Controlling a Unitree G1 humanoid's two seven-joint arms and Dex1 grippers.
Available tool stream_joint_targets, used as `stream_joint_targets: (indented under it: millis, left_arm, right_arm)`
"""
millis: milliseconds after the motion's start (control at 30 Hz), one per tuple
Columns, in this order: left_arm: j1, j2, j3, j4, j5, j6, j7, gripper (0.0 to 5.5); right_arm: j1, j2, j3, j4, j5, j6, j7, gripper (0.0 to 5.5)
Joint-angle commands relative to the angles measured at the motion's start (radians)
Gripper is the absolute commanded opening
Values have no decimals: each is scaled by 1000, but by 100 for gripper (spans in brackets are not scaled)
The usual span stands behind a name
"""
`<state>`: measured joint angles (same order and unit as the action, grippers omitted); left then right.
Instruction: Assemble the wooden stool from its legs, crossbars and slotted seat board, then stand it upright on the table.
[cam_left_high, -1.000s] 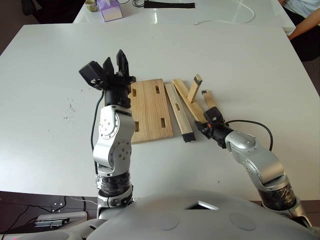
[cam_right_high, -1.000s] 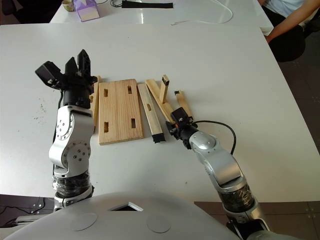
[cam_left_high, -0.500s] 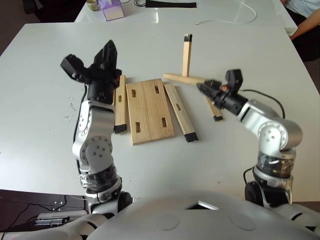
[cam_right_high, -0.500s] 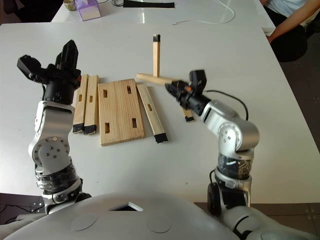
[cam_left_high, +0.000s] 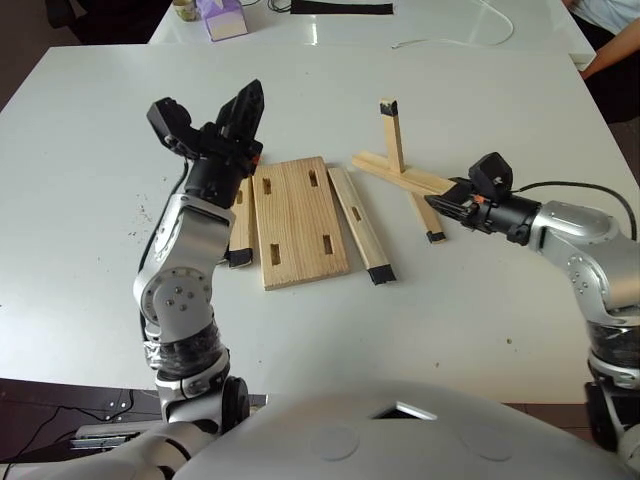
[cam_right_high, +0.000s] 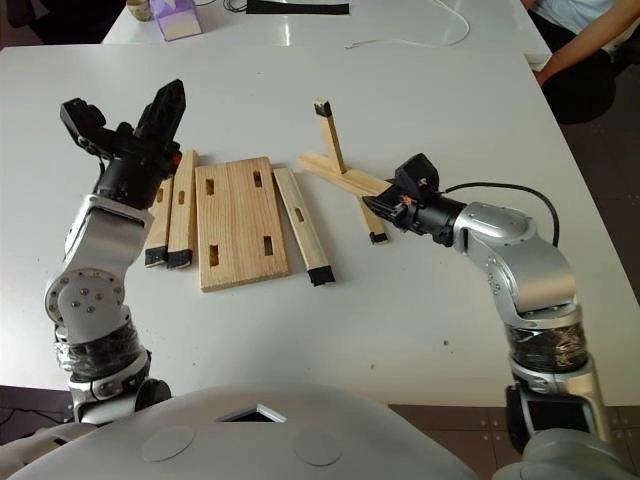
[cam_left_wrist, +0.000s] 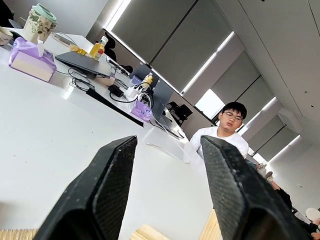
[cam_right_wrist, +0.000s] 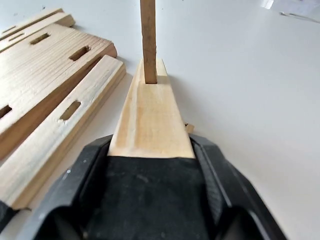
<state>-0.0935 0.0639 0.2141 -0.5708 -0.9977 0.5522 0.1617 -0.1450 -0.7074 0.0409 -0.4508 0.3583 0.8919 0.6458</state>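
Observation:
The slotted seat board (cam_left_high: 300, 220) lies flat on the white table (cam_left_high: 90, 200). Two legs (cam_left_high: 240, 212) lie along its left side and another leg (cam_left_high: 360, 222) along its right. My left gripper (cam_left_high: 243, 112) is raised above the two left legs, open and holding nothing; its dark fingers (cam_left_wrist: 100, 195) stand wide apart. My right gripper (cam_right_high: 400, 203) is shut on the end of a leg (cam_right_wrist: 150, 120) that slants low over the table. A crossbar (cam_left_high: 392, 135) stands upright out of that leg. One short piece (cam_left_high: 427, 218) lies under it.
A purple tissue box (cam_left_high: 221, 18), a black strip (cam_left_high: 340, 9) and a white cable (cam_left_high: 455, 38) lie on the far table. A person's arm (cam_left_high: 608, 52) shows at the far right corner. Bare table stretches in front of the parts and to the right.
My right gripper picked the leg with its crossbar up off the table and drew it right. The left gripper rose a little.

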Motion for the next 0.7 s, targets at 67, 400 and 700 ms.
stream_joint_targets:
  millis: [67,400,700]
  left_arm:
    - [103,-83,-62,-84,69,-63,45,236]
    - [199,-161,-145,-102,190,-162,42,236]
    - [190,-163,-182,-58,225,-206,26,236]
  right_arm:
    - [52,-165,81,-84,-39,-9,98,207]
    - [201,-351,142,-3,-146,-183,242,207]
    - [191,-326,209,70,-240,-272,258,207]
